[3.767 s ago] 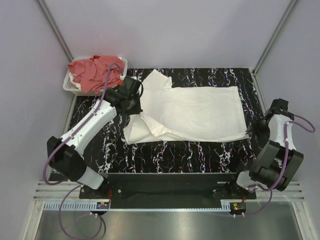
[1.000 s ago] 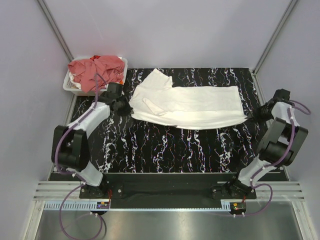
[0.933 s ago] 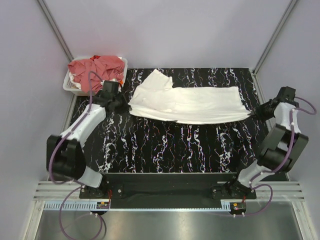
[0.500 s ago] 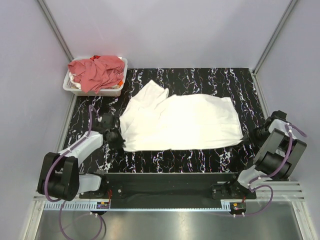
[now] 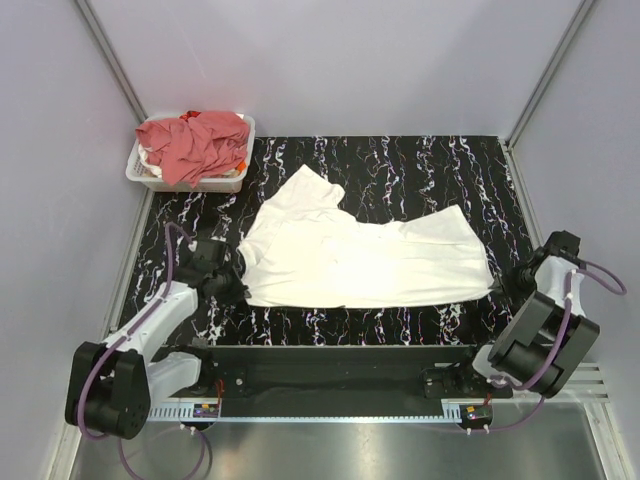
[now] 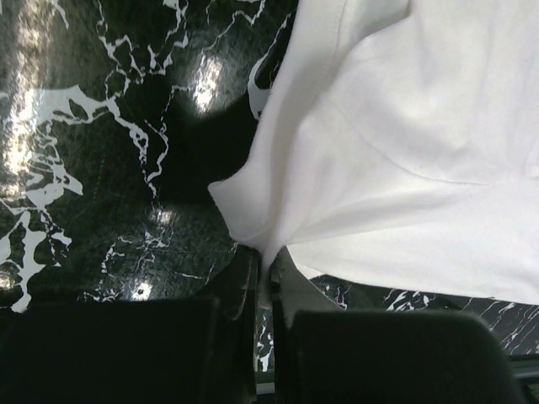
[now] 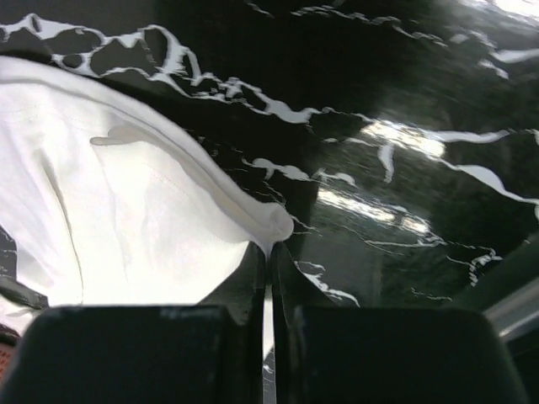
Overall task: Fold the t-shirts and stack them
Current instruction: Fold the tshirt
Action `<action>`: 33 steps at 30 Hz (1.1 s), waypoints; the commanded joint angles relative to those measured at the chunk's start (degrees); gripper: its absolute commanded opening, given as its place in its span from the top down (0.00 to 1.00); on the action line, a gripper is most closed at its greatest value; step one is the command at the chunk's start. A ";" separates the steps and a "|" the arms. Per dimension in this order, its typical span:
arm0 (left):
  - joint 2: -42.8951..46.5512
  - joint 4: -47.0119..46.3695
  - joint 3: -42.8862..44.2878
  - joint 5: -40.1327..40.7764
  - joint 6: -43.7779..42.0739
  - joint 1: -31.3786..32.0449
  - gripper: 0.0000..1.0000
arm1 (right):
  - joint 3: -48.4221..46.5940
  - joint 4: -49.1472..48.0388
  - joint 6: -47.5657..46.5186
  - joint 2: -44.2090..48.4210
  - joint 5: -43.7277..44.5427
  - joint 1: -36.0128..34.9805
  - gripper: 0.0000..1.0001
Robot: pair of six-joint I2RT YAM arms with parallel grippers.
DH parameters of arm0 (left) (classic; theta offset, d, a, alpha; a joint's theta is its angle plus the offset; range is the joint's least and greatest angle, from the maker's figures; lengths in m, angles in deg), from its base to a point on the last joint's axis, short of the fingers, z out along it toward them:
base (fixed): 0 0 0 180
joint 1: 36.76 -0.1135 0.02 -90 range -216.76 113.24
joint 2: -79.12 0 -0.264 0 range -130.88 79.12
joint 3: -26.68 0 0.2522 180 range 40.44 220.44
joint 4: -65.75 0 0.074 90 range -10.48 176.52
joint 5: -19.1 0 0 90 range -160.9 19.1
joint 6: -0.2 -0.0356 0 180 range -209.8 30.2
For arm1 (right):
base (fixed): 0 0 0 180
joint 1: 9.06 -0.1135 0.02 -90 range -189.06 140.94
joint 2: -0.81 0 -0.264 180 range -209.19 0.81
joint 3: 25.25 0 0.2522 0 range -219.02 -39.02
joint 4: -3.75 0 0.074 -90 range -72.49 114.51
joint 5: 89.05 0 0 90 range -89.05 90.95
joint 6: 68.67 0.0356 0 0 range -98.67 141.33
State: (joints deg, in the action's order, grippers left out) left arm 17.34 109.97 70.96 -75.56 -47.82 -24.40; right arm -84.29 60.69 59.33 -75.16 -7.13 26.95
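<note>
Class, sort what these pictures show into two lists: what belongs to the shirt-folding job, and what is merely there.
Belongs to the job:
white t-shirt, lying spread out
salmon-red t-shirts, in a heap
left claw, shut on an edge of the white t-shirt
right claw, shut on the shirt's opposite edge

Merely there:
white basket, holding the red heap
black marbled table

Robot lab cell: plain grey walls (image 5: 340, 60), aluminium framing (image 5: 111, 55).
</note>
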 commanded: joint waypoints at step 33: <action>11.94 10.06 18.08 6.95 -17.19 0.12 0.28 | -46.47 2.52 -8.63 -33.97 7.45 -21.32 0.16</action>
State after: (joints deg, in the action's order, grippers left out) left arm 27.85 122.72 89.43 -69.20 -62.84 -24.09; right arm -126.21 60.32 54.63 -105.10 -4.31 8.06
